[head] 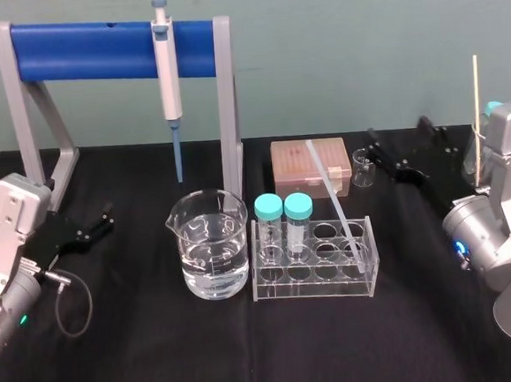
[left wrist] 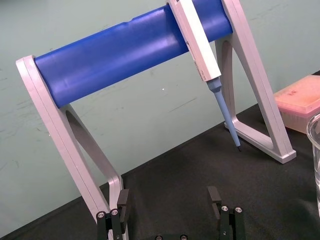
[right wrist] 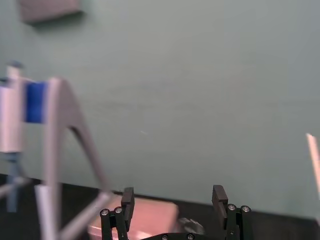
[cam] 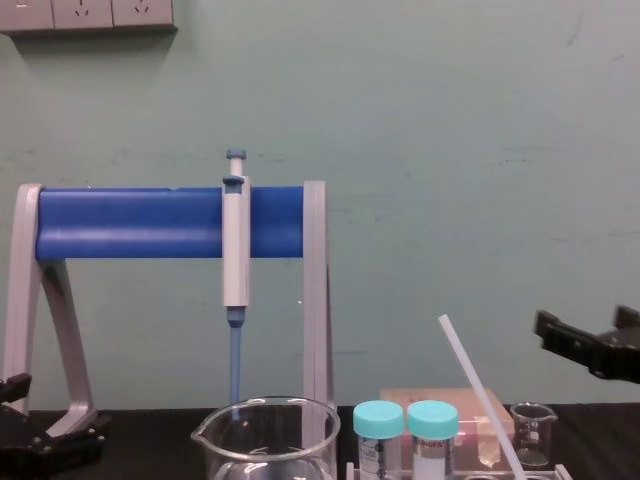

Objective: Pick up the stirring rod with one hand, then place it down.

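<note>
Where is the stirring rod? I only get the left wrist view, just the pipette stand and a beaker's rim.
Observer: The stirring rod leans tilted in the clear tube rack, its lower end in a hole on the rack's right side.
Operator: Which tool is closer to it?
Observer: The right tool, open and raised, by the small beaker. The left tool sits low and open near the pipette stand.
Operator: Anything crowding the rod?
Observer: Two teal-capped tubes stand in the rack's left holes, apart from the rod.
</note>
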